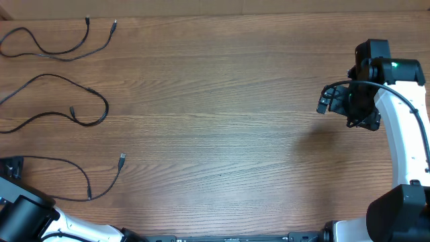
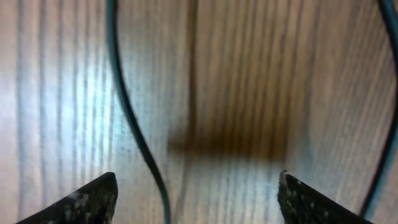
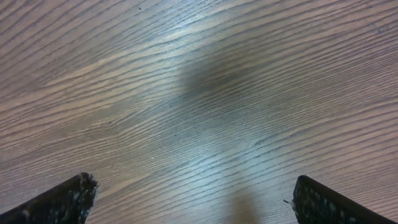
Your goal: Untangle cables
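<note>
three thin black cables (image 1: 47, 75); separate, loosely curved, far left

Wood-grain table (image 1: 222, 121), brown. Three black cables lie on it, apart from one another: upper cable (image 1: 64, 58) at 10 o'clock, middle cable (image 1: 105, 106) at 9 o'clock, curled back on itself, and lower cable (image 1: 86, 176) at 8 o'clock, with a plug at its right end.

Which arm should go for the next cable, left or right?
Left. The left pincer is open over a cable, and all cables lie on that side. The right pincer is far off, above bare table.
</note>
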Robot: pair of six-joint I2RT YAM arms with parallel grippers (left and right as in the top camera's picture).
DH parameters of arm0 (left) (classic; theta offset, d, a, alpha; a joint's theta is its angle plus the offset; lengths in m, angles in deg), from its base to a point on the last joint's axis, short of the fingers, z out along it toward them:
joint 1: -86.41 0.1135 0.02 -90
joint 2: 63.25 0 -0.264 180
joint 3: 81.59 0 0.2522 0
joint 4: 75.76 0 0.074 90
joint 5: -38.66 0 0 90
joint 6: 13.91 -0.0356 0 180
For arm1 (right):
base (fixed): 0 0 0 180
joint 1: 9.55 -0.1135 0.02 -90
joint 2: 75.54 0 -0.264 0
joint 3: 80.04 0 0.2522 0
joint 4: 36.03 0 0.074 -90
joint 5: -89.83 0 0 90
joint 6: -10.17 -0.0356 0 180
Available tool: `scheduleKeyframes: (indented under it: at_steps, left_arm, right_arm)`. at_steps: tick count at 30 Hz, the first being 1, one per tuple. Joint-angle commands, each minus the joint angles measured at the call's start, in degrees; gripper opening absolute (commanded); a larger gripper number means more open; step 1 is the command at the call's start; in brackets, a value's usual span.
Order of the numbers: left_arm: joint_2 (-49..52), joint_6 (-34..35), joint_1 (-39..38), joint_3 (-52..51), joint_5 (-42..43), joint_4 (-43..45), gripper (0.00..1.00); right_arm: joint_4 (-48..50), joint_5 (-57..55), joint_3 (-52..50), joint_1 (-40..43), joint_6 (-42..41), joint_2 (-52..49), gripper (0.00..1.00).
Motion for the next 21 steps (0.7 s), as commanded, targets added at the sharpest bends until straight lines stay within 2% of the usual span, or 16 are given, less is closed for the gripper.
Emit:
scheduleKeyframes:
  at_steps: [1,6,13,17,21]
  left_arm:
    - [-0.61,-0.24,0.52,0.59,-3.96,0.17,0.76]
    - [-0.61,-3.76,0.72,0.57,-2.8,2.32,0.72]
    - [-0.61,-6.51,0.74,0.2,0.11,3.63,0.72]
    - [-0.61,-6.45,0.92,0.2,-0.87,2.82,0.76]
    - [-0.61,-6.25,1.99,0.09,-1.97,1.6,0.74]
  right_arm:
    - [0.11,-0.55,-0.09,0.17,0.09,-0.04,1.0]
    - [0.11,-0.55,-0.09,0.17,0.09,-0.07,1.0]
    - [0.11,-0.55,-0.09,0.17,0.09,-0.07,1.0]
    - [0.11,-0.55,-0.09,0.17,0.09,-0.07,1.0]
    - [0.13,-0.52,-0.09,0.17,0.09,-0.07,1.0]
